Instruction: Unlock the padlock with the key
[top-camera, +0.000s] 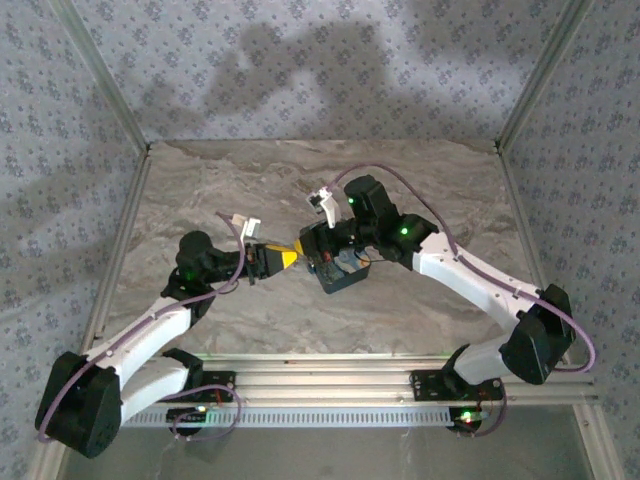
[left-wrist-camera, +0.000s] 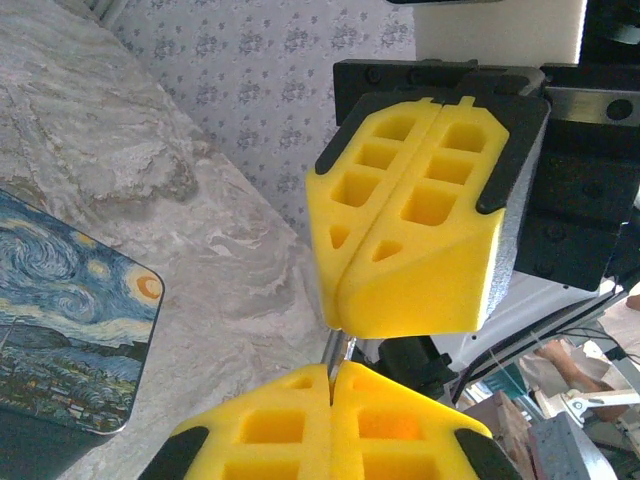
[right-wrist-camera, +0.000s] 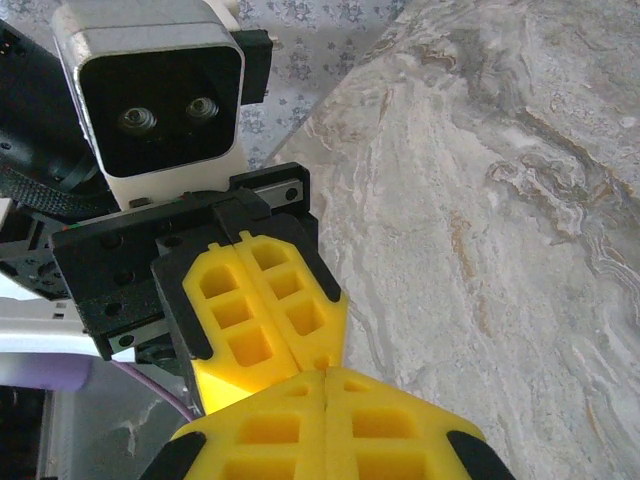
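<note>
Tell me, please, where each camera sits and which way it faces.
Top external: above, behind the bases, looking down on table, left arm, right arm, box.
Left wrist: on the left arm, facing right; own jaws below, right jaws opposite.
Right wrist: on the right arm, facing left; own jaws below, left jaws and camera opposite.
Shared: both wrist views show both pairs of jaws.

No text, label, brand, number or sign can be read on anything here. The box (left-wrist-camera: 60, 310) carries a printed picture of blue and yellow swirls, with no lettering that can be made out.
</note>
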